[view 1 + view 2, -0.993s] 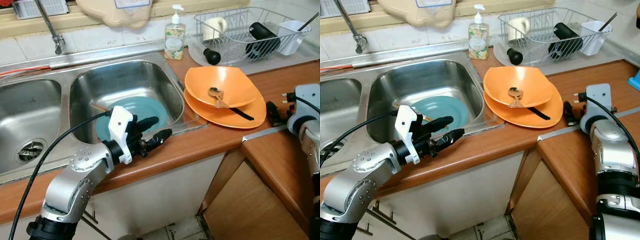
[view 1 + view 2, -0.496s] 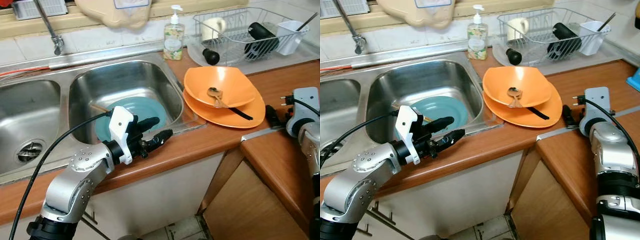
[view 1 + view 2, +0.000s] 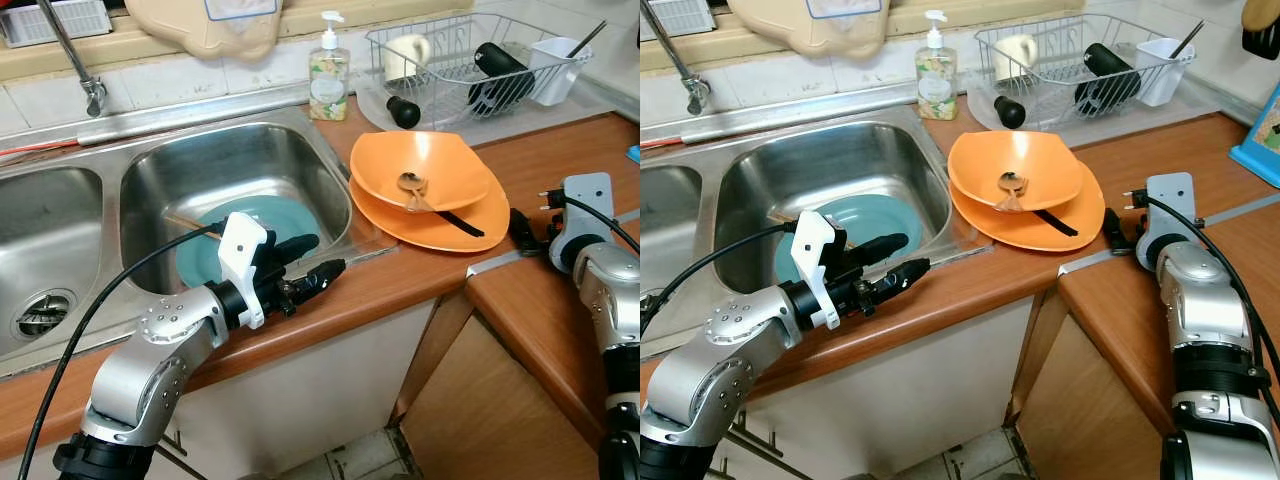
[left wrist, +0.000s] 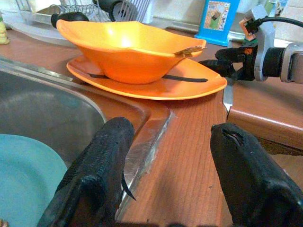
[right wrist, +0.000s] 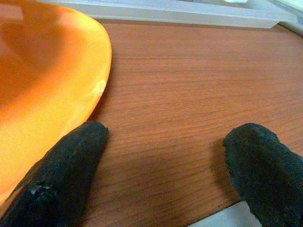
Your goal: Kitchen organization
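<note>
At the far left, a steel faucet (image 3: 78, 62) stands over a double sink (image 3: 330, 165). A teal plate (image 3: 243, 228) lies in the right basin, not yet cleared. Above the basin's front rim hovers the left gripper (image 3: 318, 258), its silver arm bent at the elbow and reaching forward, black fingers (image 4: 102, 163) spread apart and holding nothing, pointing toward the orange dishes.

Behind the sink's corner stands a soap bottle (image 3: 328, 65). Right of the sink, on the wooden counter (image 3: 560, 150), an orange bowl (image 3: 420, 170) sits stacked on an orange plate (image 3: 440, 225), with a spoon (image 3: 411, 185) resting in the bowl and a black utensil (image 3: 460, 222) lying on the plate beneath. Further back, a wire dish rack (image 3: 455, 55) holds a cup, a dark bottle and a white caddy.

Beside the plate's right edge, the right gripper (image 5: 161, 165) rests low over the counter, fingers apart and empty, one fingertip (image 5: 71, 156) just beside the plate's rim.

Judging from this, the organising looks barely begun: the dishes remain stacked, and nothing is in hand.
</note>
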You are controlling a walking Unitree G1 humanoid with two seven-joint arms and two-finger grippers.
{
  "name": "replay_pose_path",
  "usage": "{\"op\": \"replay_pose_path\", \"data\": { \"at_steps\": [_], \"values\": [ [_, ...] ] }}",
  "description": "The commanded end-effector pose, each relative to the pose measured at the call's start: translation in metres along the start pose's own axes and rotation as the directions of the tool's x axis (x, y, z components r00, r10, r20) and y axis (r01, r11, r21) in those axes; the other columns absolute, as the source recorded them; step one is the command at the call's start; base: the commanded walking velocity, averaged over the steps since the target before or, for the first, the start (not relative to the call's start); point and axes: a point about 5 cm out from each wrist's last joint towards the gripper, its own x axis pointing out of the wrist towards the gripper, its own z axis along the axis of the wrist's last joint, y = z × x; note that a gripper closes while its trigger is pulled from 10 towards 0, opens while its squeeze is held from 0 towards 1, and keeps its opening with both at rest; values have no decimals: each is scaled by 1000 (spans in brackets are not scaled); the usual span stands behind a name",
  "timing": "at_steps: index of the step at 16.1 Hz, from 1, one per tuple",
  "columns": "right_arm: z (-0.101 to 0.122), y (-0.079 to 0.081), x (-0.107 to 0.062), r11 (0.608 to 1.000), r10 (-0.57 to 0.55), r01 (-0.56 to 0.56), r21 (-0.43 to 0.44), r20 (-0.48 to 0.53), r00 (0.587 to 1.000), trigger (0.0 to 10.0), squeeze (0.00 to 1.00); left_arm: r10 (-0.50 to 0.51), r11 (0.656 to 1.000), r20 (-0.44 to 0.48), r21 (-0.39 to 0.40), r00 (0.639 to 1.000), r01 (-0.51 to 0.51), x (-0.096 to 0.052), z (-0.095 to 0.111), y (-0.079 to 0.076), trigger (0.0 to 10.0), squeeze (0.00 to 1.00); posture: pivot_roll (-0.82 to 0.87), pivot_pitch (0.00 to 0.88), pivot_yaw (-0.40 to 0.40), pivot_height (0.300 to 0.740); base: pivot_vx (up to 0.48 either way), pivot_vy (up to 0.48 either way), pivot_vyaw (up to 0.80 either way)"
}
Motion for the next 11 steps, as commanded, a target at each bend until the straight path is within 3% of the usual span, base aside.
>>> {"op": "replay_pose_path", "data": {
  "at_steps": [1,11],
  "values": [
    [-11,25,2,995,97,-98,-2,-47,994,10000,0,0,1000,-15,19,1000,0,-2,1,0,10000,0,-21,0,66,740,0,0,0],
    [-10,44,3,988,152,-152,5,-51,987,10000,0,1,1000,-16,20,1000,-1,-2,2,0,10000,0,-17,0,66,740,0,0,0]
  ]
}}
